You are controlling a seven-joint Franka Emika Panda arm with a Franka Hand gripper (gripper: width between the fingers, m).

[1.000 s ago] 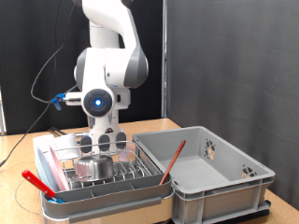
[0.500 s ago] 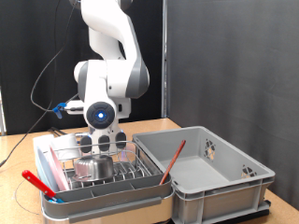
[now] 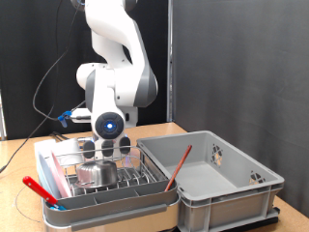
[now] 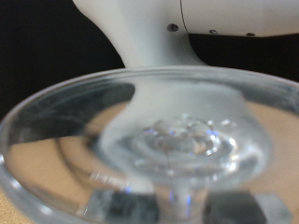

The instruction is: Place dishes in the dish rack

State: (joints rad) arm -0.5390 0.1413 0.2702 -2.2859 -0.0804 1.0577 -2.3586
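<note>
You are in the glass-placing step, as far as these views allow a judgement. Your pincer [image 3: 106, 151] hangs low behind the dish rack [image 3: 145, 180], at the exterior view's left, behind the small steel cup [image 3: 95, 173] that sits among the prongs. The wrist view is filled almost wholly by the clear glass [image 4: 177, 140], very close to the camera and blurred. Two dark fingertips show at the bottom of the wrist view, but you cannot tell whether the pincer is clenched on the glass or released from it.

The pink plate [image 3: 54, 177] stands on edge in the rack's part nearest the exterior view's left, so that dish looks done, and the cup with it. A thin red stick-like utensil [image 3: 180, 165] leans in the rack's utensil holder, outside the larger grey bin [image 3: 232, 185]. Another red piece [image 3: 37, 188] lies at the rack's corner toward the exterior view's bottom left; what it is you cannot make out.

Any move from here calls for care with height. The glass is smooth and likely to slip or tip between the prongs, and the steel cup is so near in front of the hand that a sideways shift could knock it. The bin's wall rises just beside the rack's tray [image 3: 116, 208] on the exterior view's right, and a dark cable [image 3: 42, 83] hangs behind the arm above the wooden surface [image 3: 17, 155].
</note>
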